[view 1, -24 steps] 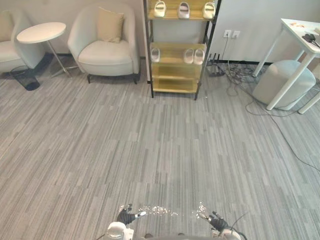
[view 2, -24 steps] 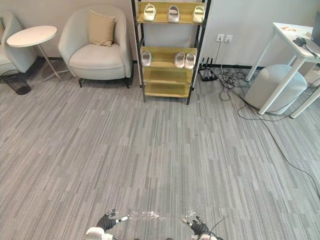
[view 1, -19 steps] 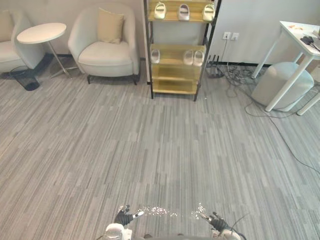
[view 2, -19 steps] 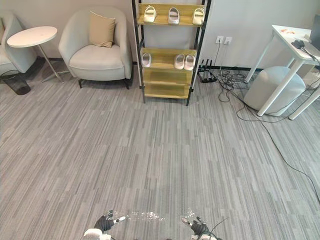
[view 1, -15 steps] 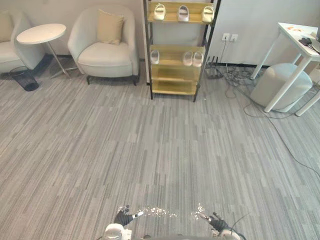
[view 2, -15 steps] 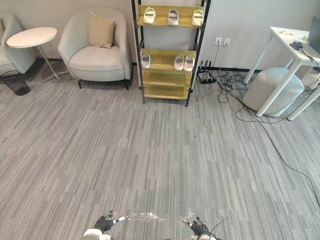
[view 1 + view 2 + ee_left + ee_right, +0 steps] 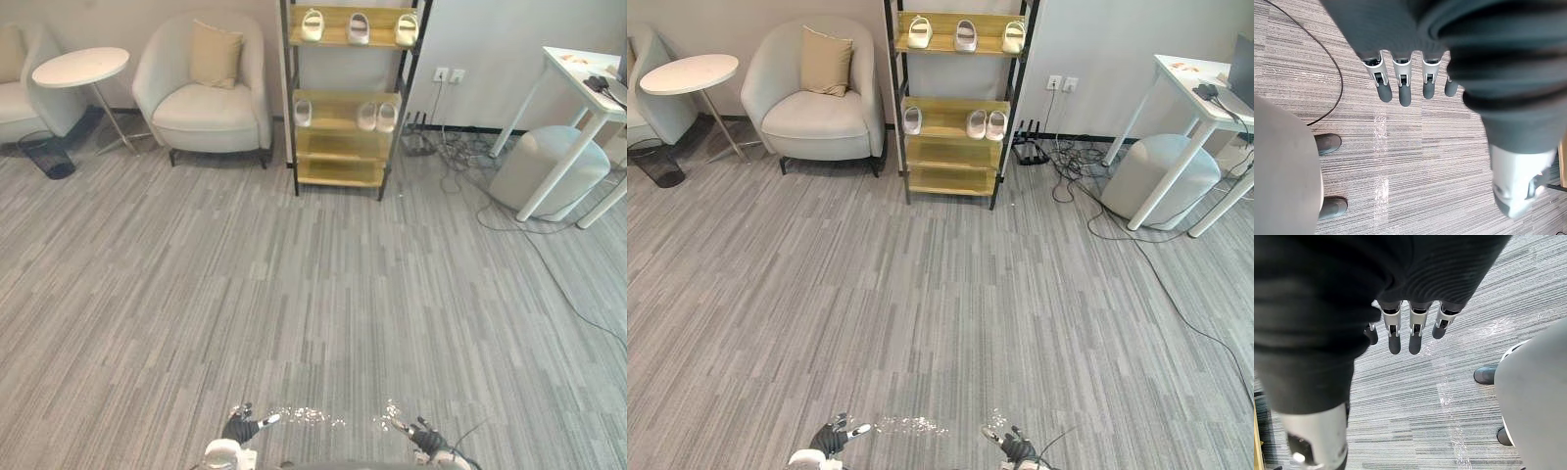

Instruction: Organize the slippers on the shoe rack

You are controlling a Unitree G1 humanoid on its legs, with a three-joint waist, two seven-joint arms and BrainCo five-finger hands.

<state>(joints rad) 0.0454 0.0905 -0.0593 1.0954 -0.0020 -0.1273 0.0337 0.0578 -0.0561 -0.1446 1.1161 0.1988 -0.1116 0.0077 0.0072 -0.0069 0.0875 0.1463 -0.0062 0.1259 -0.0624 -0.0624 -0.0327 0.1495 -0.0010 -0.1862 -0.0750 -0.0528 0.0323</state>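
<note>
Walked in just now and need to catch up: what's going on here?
The robot stands well back from the shoe rack, across a stretch of grey carpet. Its left hand and right hand hang low, fingers straight, holding nothing. On the rack, three slippers sit on the top shelf; on the shelf below, a single slipper lies at the left and a pair at the right. Nothing is being handled yet.
</note>
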